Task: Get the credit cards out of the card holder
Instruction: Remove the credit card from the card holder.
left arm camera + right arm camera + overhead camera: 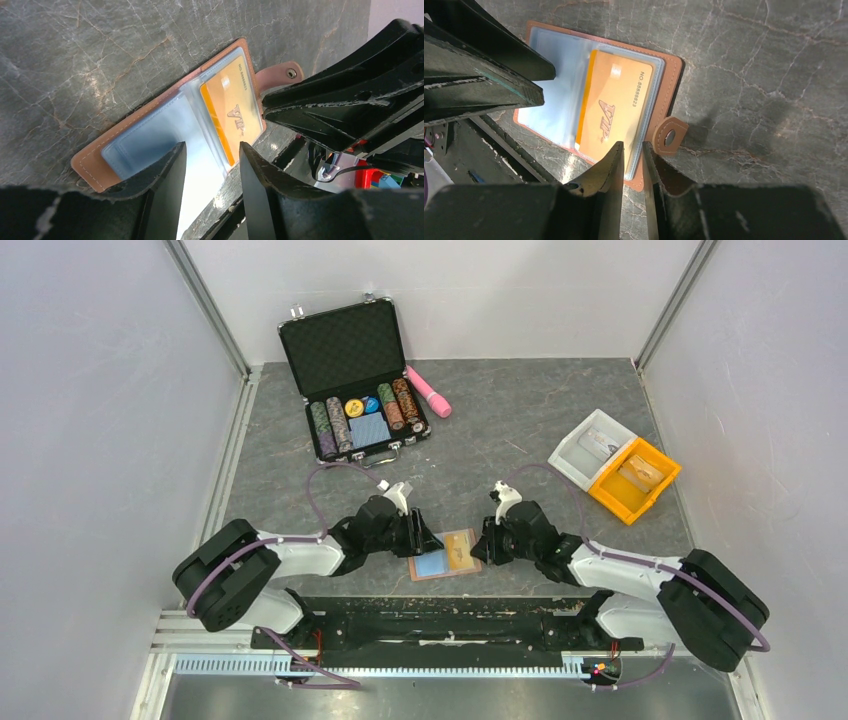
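Card holder (445,556) lies open mid-desk by the near edge, orange-yellow card (616,112) in its pocket; left gripper (212,150) stands parted and empty, right gripper (633,147) nearly closed at its edge, grip undeterminable.

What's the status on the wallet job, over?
Left fingers open over wallet. Right fingers nearly closed at its edge, grip unclear. Orange card in its sleeve, not out. Nothing in the way.

The grey marbled tabletop (520,420) bore an open card holder (445,558) near the front, an open poker chip case (352,375) and a pink cylinder (429,391) behind, and a white bin (592,448) and a yellow bin (634,480) at right.
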`<state>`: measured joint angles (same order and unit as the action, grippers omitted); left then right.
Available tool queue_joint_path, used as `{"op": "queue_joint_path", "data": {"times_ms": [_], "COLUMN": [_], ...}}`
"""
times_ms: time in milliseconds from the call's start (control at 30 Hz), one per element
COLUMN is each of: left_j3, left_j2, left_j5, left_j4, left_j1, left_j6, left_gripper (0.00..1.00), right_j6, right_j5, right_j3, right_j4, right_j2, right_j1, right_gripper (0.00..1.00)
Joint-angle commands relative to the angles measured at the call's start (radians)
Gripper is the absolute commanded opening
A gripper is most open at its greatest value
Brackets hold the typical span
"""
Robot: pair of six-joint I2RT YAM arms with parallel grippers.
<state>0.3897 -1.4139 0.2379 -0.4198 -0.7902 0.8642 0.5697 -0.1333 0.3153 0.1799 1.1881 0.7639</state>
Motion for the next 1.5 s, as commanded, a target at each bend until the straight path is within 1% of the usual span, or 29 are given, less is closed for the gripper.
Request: {"op": "queue_joint_path", "data": {"times_ms": [0,167,433,533,967,1267,1467], "left_j3": [-0.018,-0.028,-0.031,-0.032,-0.020,-0.001,0.018], "left_j2": [0.002,-0.008,-0.048,-0.049,-0.103,-0.111,-0.144], "left_j5": [-0.016,-0.014,0.015,0.012,0.024,0.013,0.023], "left_j4": [-0.056,-0.079,-0.128,-0.128,-0.174,-0.180,-0.187], "left_j1": [-0.006,-0.006,-0.008,-0.009,-0.026,-0.043,-0.050], "left_j6": [0.023,0.022,0.027,0.024,0.029,0.031,0.034], "left_gripper": [0.51,0.51,0.51,0.51,0.48,0.46,0.44], "right_j6": [-0.062,-0.080,-0.065,-0.057,-0.029,-0.028,-0.024], "right_j5": [0.016,0.015,0.002,0.005,-0.004,-0.006,-0.009], "right_j3": [0.079,0.114,0.099,0.074,0.013,0.009,0.005], "right_j4": [-0.030,-0.031,0.011,0.029,0.061,0.063,0.068], "right_j2": [0.006,0.051,0.105,0.102,0.102,0.095,0.097], "right_j1": [0.006,0.005,0.005,0.004,0.004,0.005,0.005], "right_gripper": [0.23,0.22,0.19,0.19,0.06,0.04,0.03]}}
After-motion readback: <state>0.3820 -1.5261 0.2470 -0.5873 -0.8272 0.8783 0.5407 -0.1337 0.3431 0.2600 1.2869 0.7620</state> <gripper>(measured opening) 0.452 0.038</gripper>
